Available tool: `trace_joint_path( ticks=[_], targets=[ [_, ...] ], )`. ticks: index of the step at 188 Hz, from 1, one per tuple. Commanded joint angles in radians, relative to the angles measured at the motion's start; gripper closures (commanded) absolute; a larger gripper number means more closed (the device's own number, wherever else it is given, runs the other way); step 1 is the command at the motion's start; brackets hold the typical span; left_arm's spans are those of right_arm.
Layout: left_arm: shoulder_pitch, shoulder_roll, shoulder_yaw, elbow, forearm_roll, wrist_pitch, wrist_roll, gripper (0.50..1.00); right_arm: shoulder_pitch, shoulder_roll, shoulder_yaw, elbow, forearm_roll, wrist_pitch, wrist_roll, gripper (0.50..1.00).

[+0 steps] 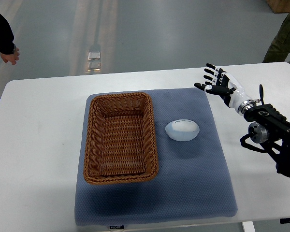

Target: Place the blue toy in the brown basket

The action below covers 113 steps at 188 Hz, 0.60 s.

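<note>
We observe the right robot hand (pixel 218 82) extended over the far right part of the white surface (pixel 38 145), its arm entering from the right edge of the view. Its fingers (pixel 210 72) are spread and straight, pointing toward the left, and it has hold of nothing. The black wrist and forearm assembly (pixel 270 130) lies behind it, toward the right edge. We note that the robot hand sits just beyond the far right corner of a blue-grey mat (pixel 193 188), which covers the middle of the surface. On this mat, well apart from the robot hand, rests the blue toy (pixel 182 129), a pale, rounded, egg-like shape lying on its side. The toy sits just to the right of the brown basket (pixel 121 137), close to its right wall but not touching it, and outside it. The basket is a rectangular wicker container standing upright on the left half of the mat, with nothing visible inside. At the far left edge of the view we see a person's hand (pixel 9 57) and dark sleeve (pixel 1 34), away from the surface. At the far right corner another person's leg (pixel 280 41) shows.
</note>
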Motion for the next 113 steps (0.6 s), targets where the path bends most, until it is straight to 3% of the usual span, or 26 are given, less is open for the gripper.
trace_joint_path(
  ticks=[1, 113],
  targets=[
    [-0.001, 0.000, 0.000, 0.000, 0.000, 0.000, -0.001, 0.500, 0.000, 0.000, 0.000, 0.002, 0.000, 0.002, 0.000, 0.579],
    [0.000, 0.000, -0.001, 0.000, 0.000, 0.000, -0.001, 0.500, 0.006, -0.008, 0.003, 0.005, 0.000, 0.020, 0.000, 0.579]
  ],
)
